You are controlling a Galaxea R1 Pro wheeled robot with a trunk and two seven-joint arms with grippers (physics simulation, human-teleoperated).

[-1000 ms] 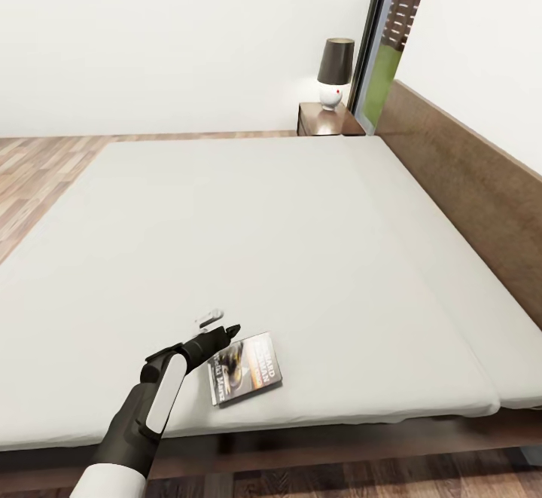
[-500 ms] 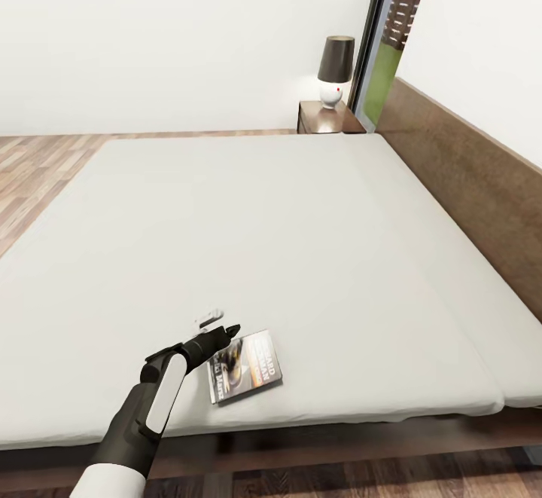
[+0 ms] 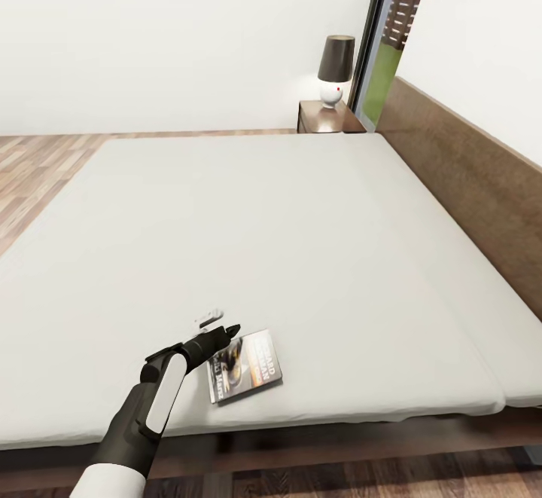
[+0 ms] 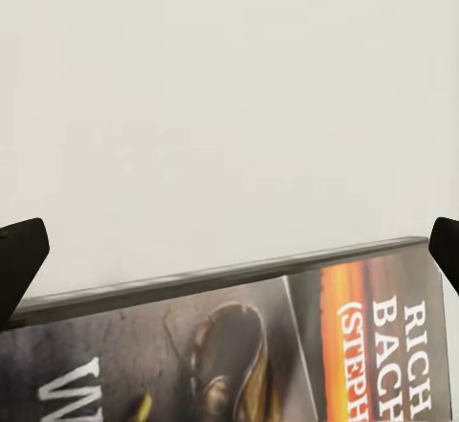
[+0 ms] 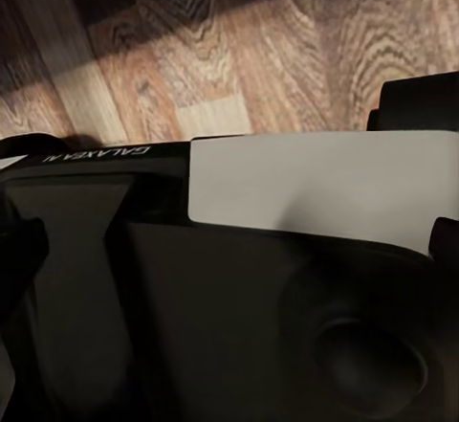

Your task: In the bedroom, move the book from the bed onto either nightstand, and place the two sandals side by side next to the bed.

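At the near edge of the bed (image 3: 301,242), the left arm reaches forward over the mattress, and the left end effector (image 3: 218,326) hovers just at the left side of the book (image 3: 245,367). Its fingertips (image 4: 21,250) stand wide apart, spread a little less than the book's width, with nothing between them; they have no hold on the book. The book lies flat on the pale mattress near the bed's near edge, cover up, its orange band and white lettering readable in the left wrist view. Below the mattress runs the dark wooden bed frame, and past it a strip of wood-plank floor (image 3: 361,479).

The right wrist view looks down on the robot's own dark body (image 5: 239,326) and a white panel, with floor beyond; whether the right end effector is open or closed cannot be told.

Farther on, the mattress stretches away bare, with the brown headboard (image 3: 467,181) along its right side. At the far right corner stands the nightstand (image 3: 325,118), carrying a lamp (image 3: 334,70) with a dark shade and white base. A tall black-framed window (image 3: 384,38) rises just right of it, against white walls.
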